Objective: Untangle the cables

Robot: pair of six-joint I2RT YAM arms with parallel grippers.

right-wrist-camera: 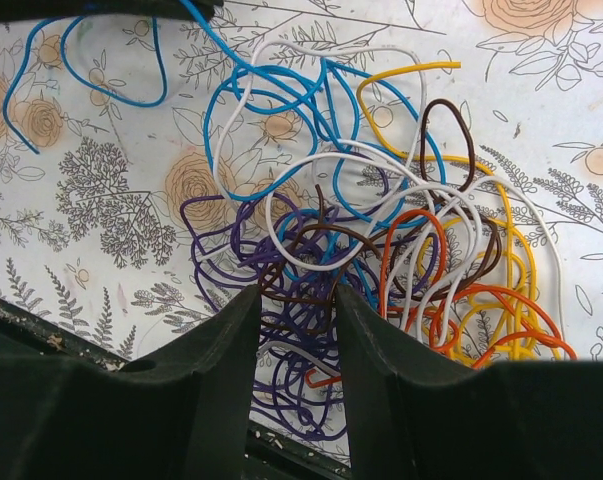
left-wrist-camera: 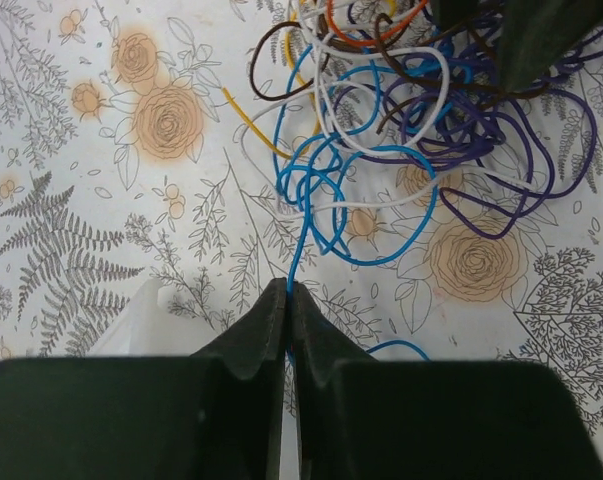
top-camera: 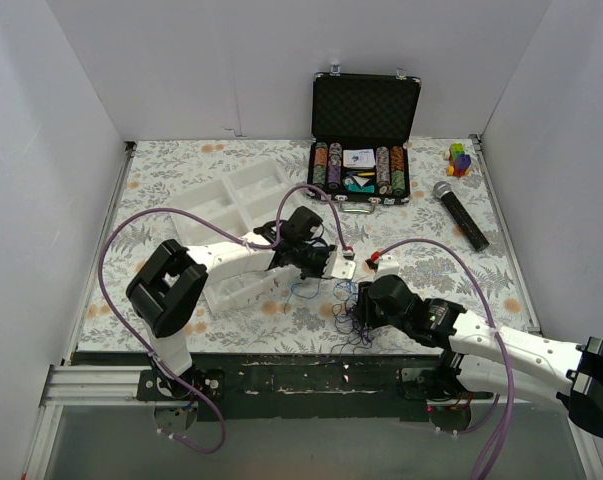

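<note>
Chip case; microphone; white tray; blocks

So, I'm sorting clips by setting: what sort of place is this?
Likely a robot test booth: white panel walls box in a floral-covered table, with left arm and right arm mounted at its near edge.

Floral-print table. At back, open chip case, with blocks and microphone to its right; white tray at left. Near front edge, tangle of cables in blue, purple, white, orange, yellow, brown.
</note>
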